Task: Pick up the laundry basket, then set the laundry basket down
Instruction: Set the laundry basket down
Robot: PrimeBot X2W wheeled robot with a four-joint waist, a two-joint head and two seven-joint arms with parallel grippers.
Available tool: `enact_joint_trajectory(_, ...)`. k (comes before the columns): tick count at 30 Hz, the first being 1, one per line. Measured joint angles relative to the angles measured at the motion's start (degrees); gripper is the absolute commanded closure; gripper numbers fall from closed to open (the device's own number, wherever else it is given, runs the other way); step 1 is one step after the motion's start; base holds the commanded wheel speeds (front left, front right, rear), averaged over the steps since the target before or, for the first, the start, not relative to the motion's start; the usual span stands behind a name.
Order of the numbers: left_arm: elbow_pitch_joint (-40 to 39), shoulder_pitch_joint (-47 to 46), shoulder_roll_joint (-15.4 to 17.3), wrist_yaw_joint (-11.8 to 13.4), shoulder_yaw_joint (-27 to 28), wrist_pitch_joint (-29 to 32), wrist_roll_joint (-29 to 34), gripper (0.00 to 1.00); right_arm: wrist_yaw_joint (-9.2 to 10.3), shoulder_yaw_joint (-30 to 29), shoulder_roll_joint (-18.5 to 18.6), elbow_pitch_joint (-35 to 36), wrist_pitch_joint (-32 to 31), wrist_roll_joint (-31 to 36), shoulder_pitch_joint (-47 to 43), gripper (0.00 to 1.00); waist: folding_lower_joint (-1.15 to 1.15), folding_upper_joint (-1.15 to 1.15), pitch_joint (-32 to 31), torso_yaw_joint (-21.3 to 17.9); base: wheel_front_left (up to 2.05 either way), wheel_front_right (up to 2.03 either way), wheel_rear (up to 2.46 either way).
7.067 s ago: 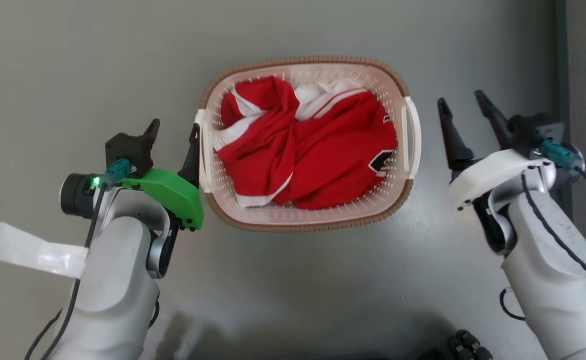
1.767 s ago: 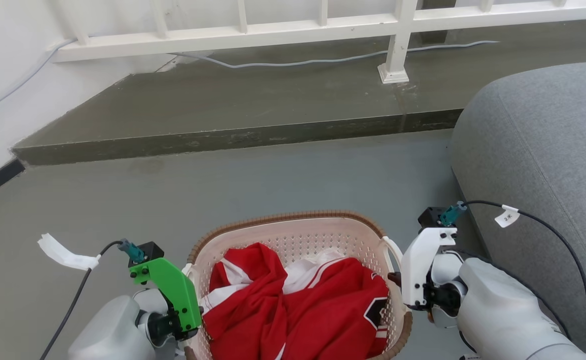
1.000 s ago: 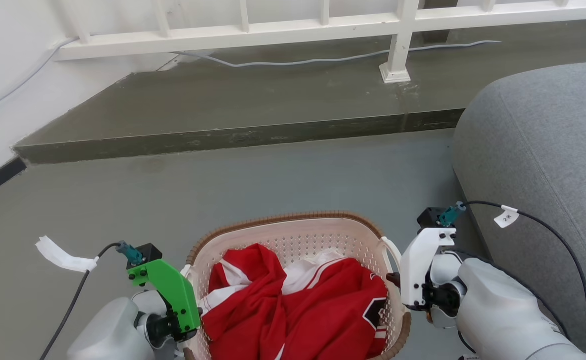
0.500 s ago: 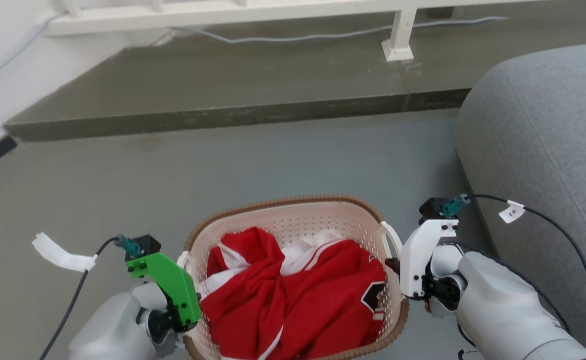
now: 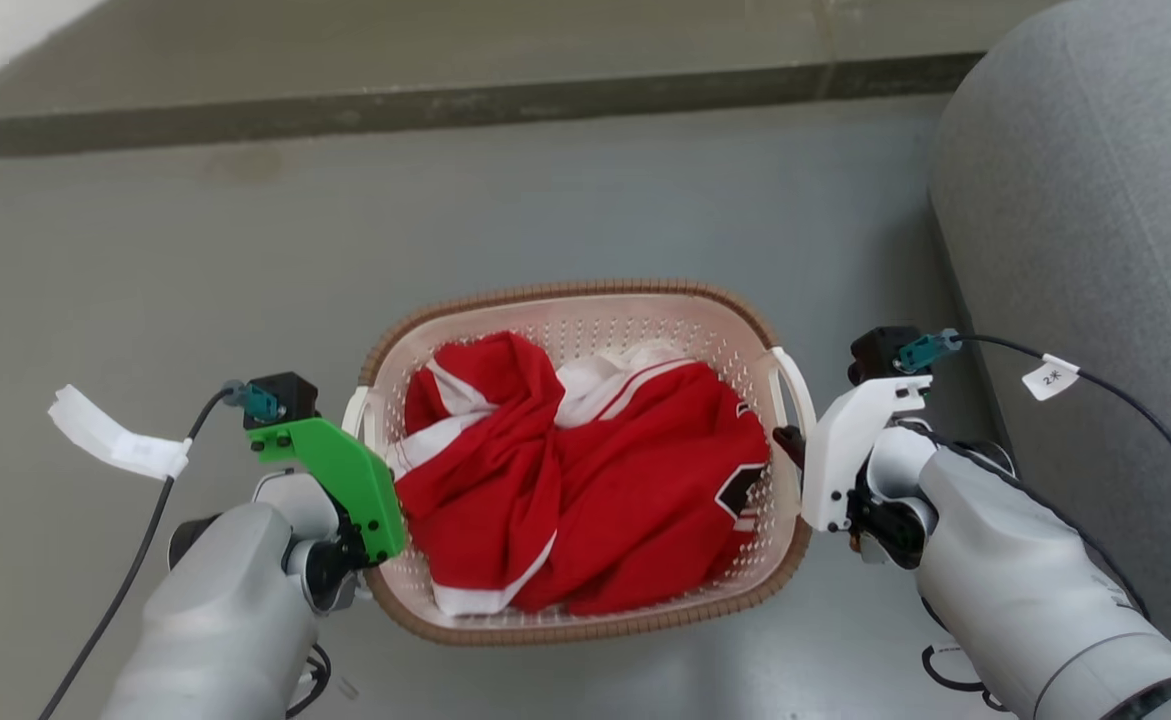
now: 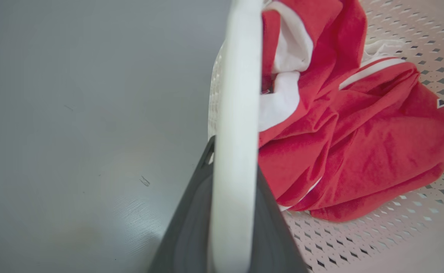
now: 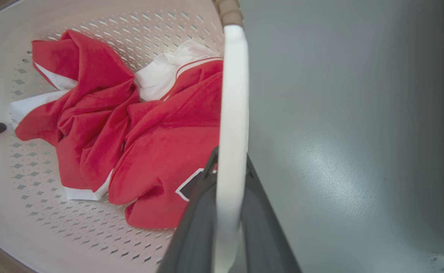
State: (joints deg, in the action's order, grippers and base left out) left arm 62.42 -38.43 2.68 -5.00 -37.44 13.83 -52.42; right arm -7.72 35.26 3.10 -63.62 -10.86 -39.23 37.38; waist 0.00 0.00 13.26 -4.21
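The laundry basket [image 5: 565, 293], cream-white and perforated with a brown woven-look rim, sits between my two arms in the head view and holds red and white clothes [image 5: 585, 470]. My left gripper [image 5: 370, 480], under its green cover, is shut on the basket's left white handle [image 6: 237, 94], with a dark finger [image 6: 187, 231] on either side of it. My right gripper [image 5: 793, 445] is shut on the right white handle [image 7: 232, 94], which runs between its fingers [image 7: 195, 231]. I cannot tell whether the basket's base touches the floor.
A grey sofa [image 5: 1085, 200] rises close on the right, next to my right arm. A raised concrete step [image 5: 445, 100] crosses the far side. Grey floor [image 5: 195, 250] stretches ahead and to the left. A white tape tag [image 5: 110, 440] hangs on my left cable.
The head camera has tilted down, so the railing and most of the wall left the picture. Seven seconds ago both grippers stood open beside the basket; now each is shut on a handle.
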Motion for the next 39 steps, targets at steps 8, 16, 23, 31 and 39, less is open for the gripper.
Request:
enact_joint_trajectory(8, 0.1, -2.6, -0.4, 1.1, -0.9, -3.3, 0.8, 1.00, 0.08, 0.3, 0.3, 0.0, 3.4, 1.1, 2.5, 1.00, 0.00, 0.00, 6.3, 0.1, 0.00, 0.00, 0.00)
enact_joint_trajectory(16, 0.3, -4.9, -0.5, 2.1, -1.0, -7.3, 1.6, 1.00, 0.78, 1.0, 0.4, 0.0, 6.9, 2.6, 5.3, 1.00, 0.00, 0.00, 12.8, 0.1, 0.00, 0.00, 0.00)
enact_joint_trajectory(23, 0.3, -7.3, -0.6, 2.6, -1.2, -10.9, 3.8, 1.00, 1.70, 1.0, 0.5, -0.1, 9.8, 3.7, 7.6, 1.00, 0.01, 0.00, 18.6, 0.1, 0.00, 0.00, 0.00)
enact_joint_trajectory(31, 0.3, -10.8, -0.8, 3.0, -1.4, -14.7, 4.7, 1.00, 2.80, 0.7, 0.7, -0.3, 12.5, 4.2, 11.3, 1.00, 0.01, 0.00, 25.2, 0.2, 0.00, 0.00, 0.00)
enact_joint_trajectory(39, 1.3, -13.4, -1.0, 3.0, -1.5, -17.5, 5.3, 1.00, 3.27, 0.1, 0.7, -1.2, 14.9, 4.2, 13.6, 1.00, 0.01, 0.00, 32.1, 0.1, 0.00, 0.00, 0.00)
